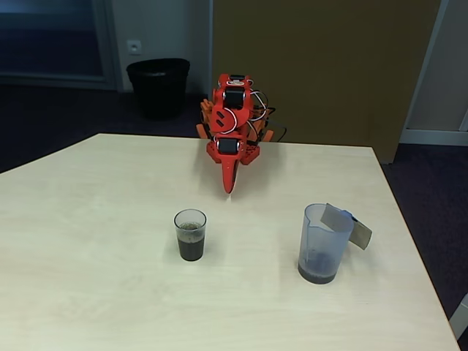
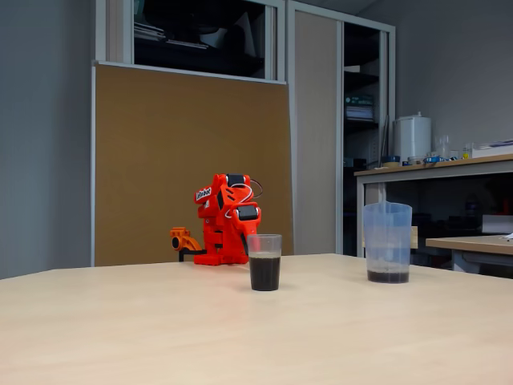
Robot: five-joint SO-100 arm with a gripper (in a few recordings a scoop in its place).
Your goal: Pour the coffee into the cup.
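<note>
On my pale wooden bench (image 1: 88, 241) stand two vessels, well apart. To the left in both fixed views is one small clear tapered cup (image 1: 190, 235) (image 2: 264, 262), upright, with dark brown coffee (image 1: 191, 248) (image 2: 264, 273) filling roughly its lower half. Behind it, near the far edge, my one orange arm (image 1: 232, 121) (image 2: 227, 216) sits folded, and my jaws (image 1: 229, 183) point down at the bench, holding nothing; they look pressed together into one tip. To the right stands one bluish translucent plastic jug (image 1: 322, 243) (image 2: 388, 242), upright, with a thin dark layer at its bottom and a taped handle (image 1: 349, 225).
</note>
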